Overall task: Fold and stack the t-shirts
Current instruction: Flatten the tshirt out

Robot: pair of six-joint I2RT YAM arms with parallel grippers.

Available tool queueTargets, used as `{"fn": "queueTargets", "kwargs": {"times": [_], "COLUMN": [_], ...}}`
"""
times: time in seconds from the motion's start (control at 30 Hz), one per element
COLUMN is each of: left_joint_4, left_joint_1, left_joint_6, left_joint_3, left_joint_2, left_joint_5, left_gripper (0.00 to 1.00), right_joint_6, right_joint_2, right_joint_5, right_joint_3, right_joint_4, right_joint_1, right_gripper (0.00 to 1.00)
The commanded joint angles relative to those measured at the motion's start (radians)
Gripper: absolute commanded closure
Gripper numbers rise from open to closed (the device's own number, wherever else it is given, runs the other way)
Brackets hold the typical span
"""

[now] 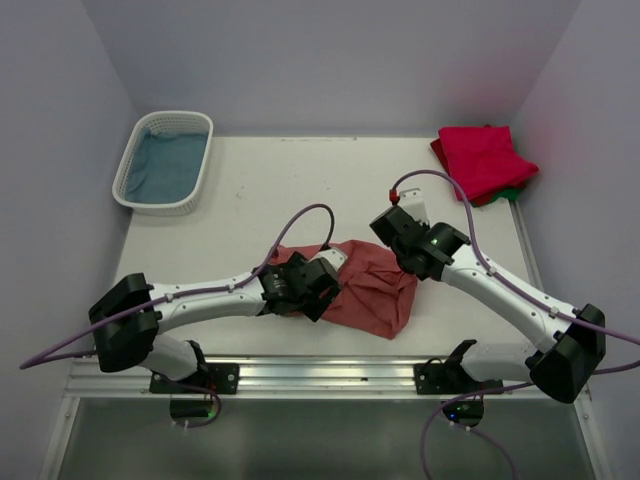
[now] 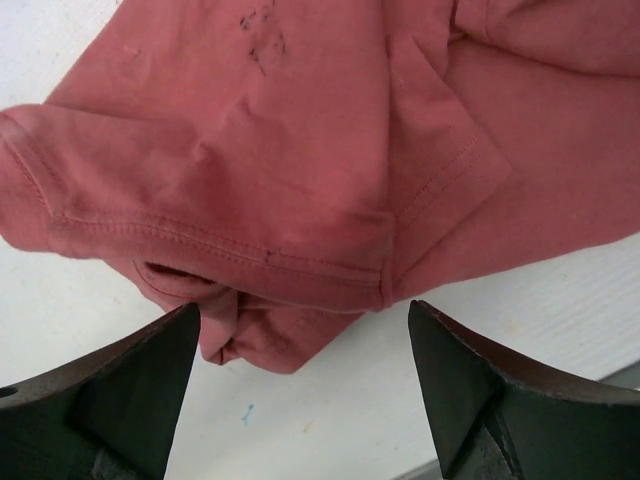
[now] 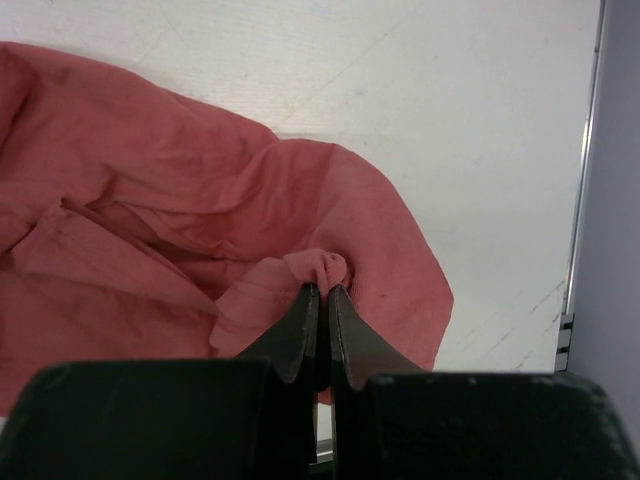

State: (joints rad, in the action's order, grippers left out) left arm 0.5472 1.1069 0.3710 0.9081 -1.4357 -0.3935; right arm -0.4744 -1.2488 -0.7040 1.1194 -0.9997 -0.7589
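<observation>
At the far right corner of the table we see the finished part of the job: a crimson-pink shirt lies folded on top of a darker red shirt and a green shirt, of which only a thin edge peeks out from under it. So at least three shirts look folded and stacked, and we judge the task to be well past halfway. What is left is the salmon-red shirt, which sits near the front edge of the table between the two arms, well apart from the stack. It is not flat yet: it lies rumpled, with a sleeve and hem doubled over on its left side and loose folds across the middle. The left gripper hangs just above that left edge with its fingers spread wide and nothing between them, the sleeve seam lying free below. The right gripper has its fingers pressed together on a small bunch of cloth at the shirt's right edge, so we take it to be pinching the shirt there. This shirt has to be spread out, folded and carried onto the stack. In the far left corner stands a white basket with a blue cloth inside; we cannot tell whether that is a shirt.
</observation>
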Motion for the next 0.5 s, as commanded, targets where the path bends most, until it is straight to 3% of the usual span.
{"fn": "queueTargets", "kwargs": {"times": [0.0, 0.2, 0.33, 0.47], "left_joint_4": [-0.115, -0.187, -0.217, -0.159], "left_joint_1": [0.001, -0.001, 0.001, 0.049], "left_joint_6": [-0.087, -0.098, -0.084, -0.081], "left_joint_3": [0.018, 0.031, 0.047, 0.087], "left_joint_2": [-0.015, -0.077, -0.107, -0.12], "left_joint_5": [-0.058, -0.045, 0.004, -0.088], "left_gripper": [0.11, 0.13, 0.21, 0.2], "right_joint_6": [0.01, 0.017, 0.023, 0.031], "right_joint_2": [0.023, 0.031, 0.034, 0.035], "right_joint_5": [0.018, 0.034, 0.031, 0.031], "right_joint_3": [-0.004, -0.013, -0.013, -0.021], "right_joint_4": [0.041, 0.055, 0.058, 0.067], "right_joint_1": [0.003, 0.004, 0.007, 0.013], "right_gripper": [1.0, 1.0, 1.0, 1.0]}}
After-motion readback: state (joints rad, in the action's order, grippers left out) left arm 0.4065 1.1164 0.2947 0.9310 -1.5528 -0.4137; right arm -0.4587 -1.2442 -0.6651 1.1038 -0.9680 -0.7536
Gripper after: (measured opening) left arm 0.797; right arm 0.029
